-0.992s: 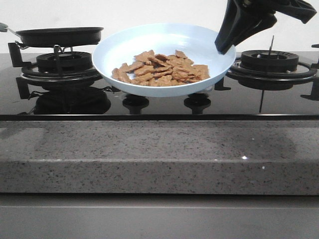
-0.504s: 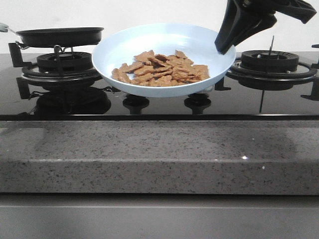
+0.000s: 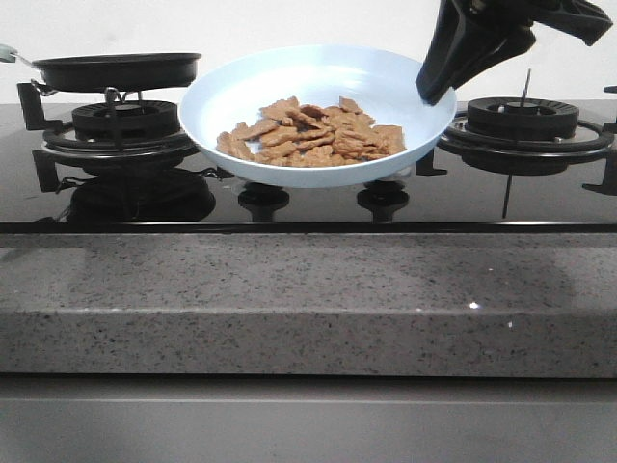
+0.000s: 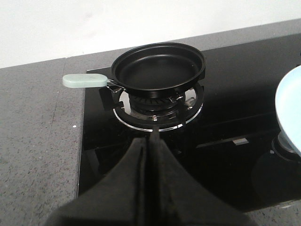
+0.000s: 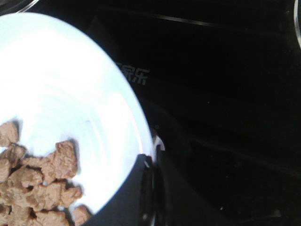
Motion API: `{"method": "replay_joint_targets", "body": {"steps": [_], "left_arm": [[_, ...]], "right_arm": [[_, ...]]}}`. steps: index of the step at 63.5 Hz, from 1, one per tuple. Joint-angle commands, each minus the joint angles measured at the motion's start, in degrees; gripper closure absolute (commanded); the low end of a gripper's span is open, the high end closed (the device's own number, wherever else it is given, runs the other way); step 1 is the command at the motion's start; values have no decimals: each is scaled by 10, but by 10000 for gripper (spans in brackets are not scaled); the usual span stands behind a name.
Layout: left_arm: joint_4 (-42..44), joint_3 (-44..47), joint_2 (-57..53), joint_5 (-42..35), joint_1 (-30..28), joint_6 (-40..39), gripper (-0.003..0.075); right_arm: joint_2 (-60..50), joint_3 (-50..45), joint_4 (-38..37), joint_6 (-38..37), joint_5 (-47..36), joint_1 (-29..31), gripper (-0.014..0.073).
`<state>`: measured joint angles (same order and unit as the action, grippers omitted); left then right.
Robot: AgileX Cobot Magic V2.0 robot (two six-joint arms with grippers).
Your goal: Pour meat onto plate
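Front: right gripper [image 3: 436, 89] pinches the plate [image 3: 289, 75] rim, meat [image 3: 313, 133] heaped just beside and below it. Left wrist: left gripper [image 4: 151, 141] fingers pressed together, holding nothing, frying pan [image 4: 159, 67] on burner [image 4: 157, 104] ahead. Right wrist: fingers clamp rim, meat [image 5: 35, 181] near them.

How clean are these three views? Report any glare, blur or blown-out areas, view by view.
Front view: sharp, evenly lit; the glossy hob mirrors the burners. Left wrist view: the frying pan is crisp, the shut left end effector soft and dark. Right wrist view: the plate is washed out to near white, the meat reasonably sharp.
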<state>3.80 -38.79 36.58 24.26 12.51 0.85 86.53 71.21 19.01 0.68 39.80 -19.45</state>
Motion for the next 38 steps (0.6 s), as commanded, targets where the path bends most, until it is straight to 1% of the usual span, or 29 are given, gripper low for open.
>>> {"method": "replay_joint_targets", "body": {"steps": [1, 14, 38], "left_arm": [[8, 6, -32, -45, 5, -15, 741], [8, 49, -75, -48, -6, -25, 741], [4, 52, -79, -58, -7, -25, 741]], "right_arm": [[-22, 14, 16, 1, -27, 0, 652], [-22, 14, 16, 1, -27, 0, 652], [-22, 14, 16, 1, -27, 0, 652]]}}
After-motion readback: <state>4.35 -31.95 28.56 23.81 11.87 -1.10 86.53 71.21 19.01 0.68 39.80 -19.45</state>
